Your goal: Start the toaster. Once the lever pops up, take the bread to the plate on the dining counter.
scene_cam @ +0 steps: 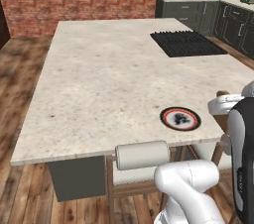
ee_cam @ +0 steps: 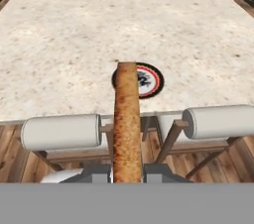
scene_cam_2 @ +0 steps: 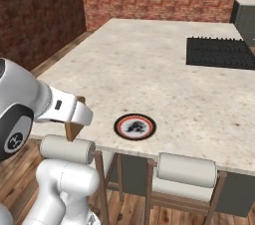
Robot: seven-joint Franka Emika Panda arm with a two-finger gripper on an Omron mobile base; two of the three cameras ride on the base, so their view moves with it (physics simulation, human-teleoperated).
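Red brick walls and a plank wood floor frame the left base view, where the dining counter [scene_cam: 99, 79] spreads as a broad slab of beige speckled stone on a dark base, with a ridged black cooktop [scene_cam: 186, 43] inset at its far right. Near the counter's near edge, toward the right, the plate [scene_cam: 180, 118] is seen lying flat: round, dark-rimmed, with a red-orange band and a pale centre bearing a dark motif. Just below that edge a stool [scene_cam: 142, 156] with a pale cylindrical cushion on a wooden frame is tucked in. In the right base view the gripper [scene_cam_2: 74, 119] is held over the counter's near left edge, clamped on the bread [scene_cam_2: 73, 128], whose brown wedge-like end is seen hanging below the white hand, left of the plate and apart from it. In the hand view the bread [ee_cam: 127, 119] is seen edge-on as a tall, narrow, grainy golden-brown strip pinched between the two dark fingertips, its top end overlapping the plate's left rim, with two cushioned stools flanking it below.
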